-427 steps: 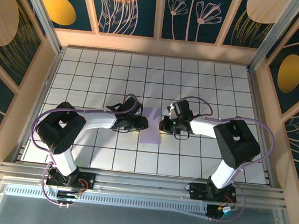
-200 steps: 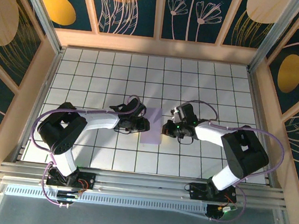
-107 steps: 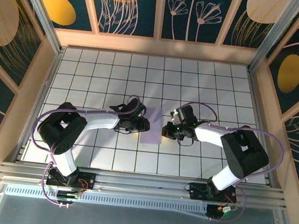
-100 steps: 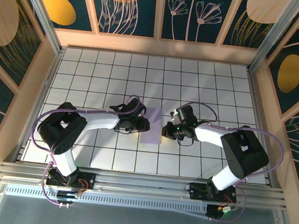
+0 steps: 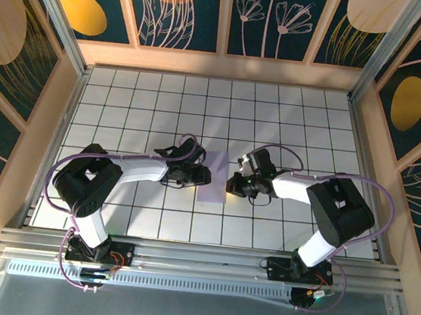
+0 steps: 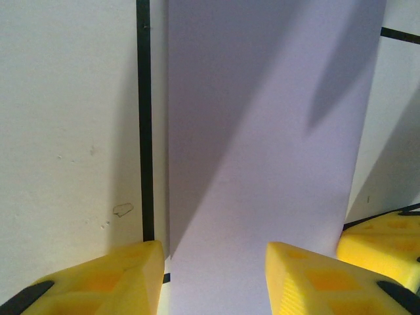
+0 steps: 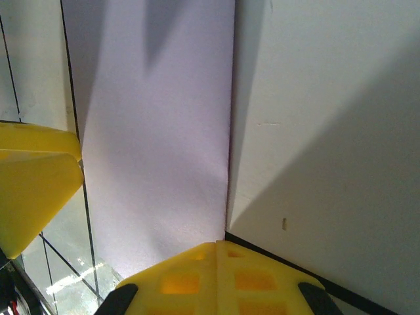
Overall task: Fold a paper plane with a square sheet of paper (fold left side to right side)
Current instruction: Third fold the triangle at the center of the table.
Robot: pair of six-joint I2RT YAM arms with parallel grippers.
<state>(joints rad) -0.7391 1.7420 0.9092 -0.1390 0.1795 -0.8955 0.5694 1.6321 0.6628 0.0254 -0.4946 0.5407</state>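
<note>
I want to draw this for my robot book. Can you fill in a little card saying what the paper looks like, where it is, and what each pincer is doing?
paper: pale purple paper, folded into a narrow strip, lying flat
where: middle of the tiled table, between the two pincers
left pincer: open, one yellow finger beside the paper's edge, the other over the paper
right pincer: shut, tip at the paper's other long edge
plane: not made yet

Lab booth: gridded table [image 5: 125,102], framed patterned walls [image 5: 182,10].
</note>
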